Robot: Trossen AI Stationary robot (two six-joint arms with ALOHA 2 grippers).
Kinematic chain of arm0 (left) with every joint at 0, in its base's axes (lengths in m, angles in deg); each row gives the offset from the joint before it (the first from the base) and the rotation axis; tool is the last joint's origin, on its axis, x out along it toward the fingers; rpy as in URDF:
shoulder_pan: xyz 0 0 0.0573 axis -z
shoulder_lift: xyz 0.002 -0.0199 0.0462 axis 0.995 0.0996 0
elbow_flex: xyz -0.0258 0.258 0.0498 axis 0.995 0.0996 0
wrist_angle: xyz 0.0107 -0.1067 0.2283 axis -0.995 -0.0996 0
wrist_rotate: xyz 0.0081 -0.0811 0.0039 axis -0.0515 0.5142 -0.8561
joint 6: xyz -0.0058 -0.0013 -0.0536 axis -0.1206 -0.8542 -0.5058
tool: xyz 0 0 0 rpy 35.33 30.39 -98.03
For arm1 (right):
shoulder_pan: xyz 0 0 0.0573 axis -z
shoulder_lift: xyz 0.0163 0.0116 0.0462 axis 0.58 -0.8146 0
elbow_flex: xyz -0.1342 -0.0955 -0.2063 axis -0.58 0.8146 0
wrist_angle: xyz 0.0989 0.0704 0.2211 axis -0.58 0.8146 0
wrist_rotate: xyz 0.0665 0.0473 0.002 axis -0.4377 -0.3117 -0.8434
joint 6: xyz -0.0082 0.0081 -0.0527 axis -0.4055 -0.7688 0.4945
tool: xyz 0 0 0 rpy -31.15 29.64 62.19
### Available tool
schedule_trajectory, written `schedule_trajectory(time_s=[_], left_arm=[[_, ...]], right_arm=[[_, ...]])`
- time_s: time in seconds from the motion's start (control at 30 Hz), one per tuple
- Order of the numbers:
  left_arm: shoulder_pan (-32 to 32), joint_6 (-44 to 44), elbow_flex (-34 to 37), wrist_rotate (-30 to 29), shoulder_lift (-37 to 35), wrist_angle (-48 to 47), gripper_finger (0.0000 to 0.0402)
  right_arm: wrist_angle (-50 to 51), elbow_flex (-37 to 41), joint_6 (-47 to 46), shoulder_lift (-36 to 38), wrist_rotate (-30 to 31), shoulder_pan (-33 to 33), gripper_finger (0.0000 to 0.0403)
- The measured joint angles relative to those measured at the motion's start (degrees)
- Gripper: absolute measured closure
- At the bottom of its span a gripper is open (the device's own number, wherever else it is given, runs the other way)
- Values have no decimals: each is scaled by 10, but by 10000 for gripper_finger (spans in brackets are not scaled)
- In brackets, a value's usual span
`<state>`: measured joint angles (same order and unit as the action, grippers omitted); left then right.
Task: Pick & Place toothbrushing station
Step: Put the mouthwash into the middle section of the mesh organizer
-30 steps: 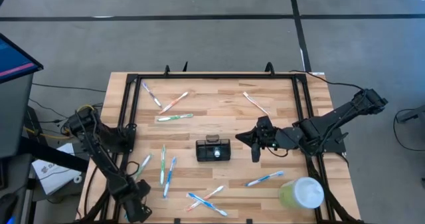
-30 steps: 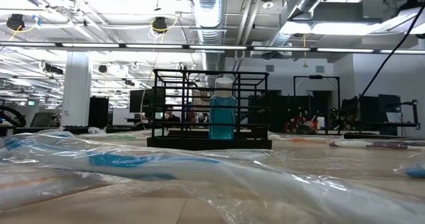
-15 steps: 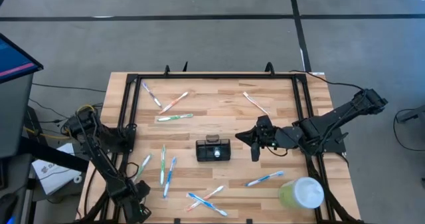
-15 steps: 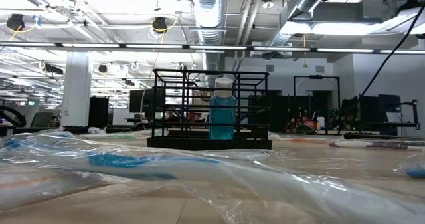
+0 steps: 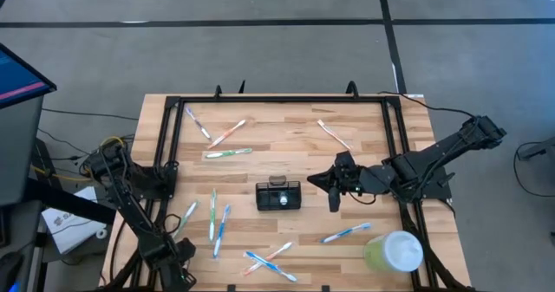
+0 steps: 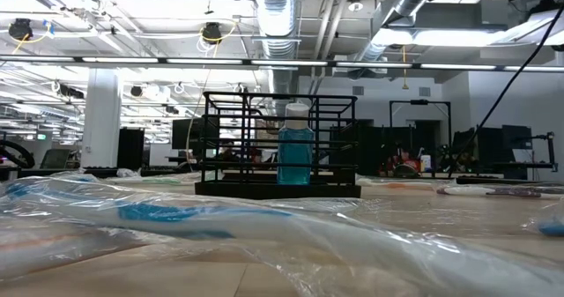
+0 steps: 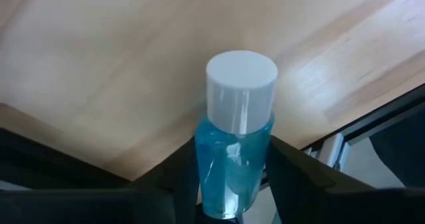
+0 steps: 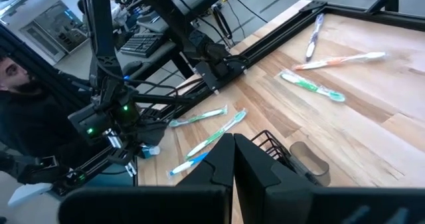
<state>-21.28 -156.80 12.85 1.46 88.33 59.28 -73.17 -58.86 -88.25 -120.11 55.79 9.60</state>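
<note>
While left fingers (image 7: 229, 184) clasp a clear blue bottle (image 7: 234, 159), right fingers (image 8: 234, 174) stay clenched.

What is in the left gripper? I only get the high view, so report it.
Observer: In the left wrist view, the left gripper is closed on a blue bottle with a white cap, one finger on each side of it.
Operator: Check the right gripper's fingers.
Observer: In the right wrist view, the right gripper is shut and holds nothing. The station is just past its tips.
</note>
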Motion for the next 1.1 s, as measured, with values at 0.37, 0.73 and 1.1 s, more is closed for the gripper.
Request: schedule_trajectory(time_s=[0.37,0.73,1.1], left_arm=[[0,1,-1,-16,0,2,267],[-10,-10,2,-203,-51,-16,289],[-55,31,2,-192,-52,-47,283]], right_arm=[[0,0,0,0,0,0,403],[0,0,0,0,0,0,403],[0,0,0,0,0,0,403]])
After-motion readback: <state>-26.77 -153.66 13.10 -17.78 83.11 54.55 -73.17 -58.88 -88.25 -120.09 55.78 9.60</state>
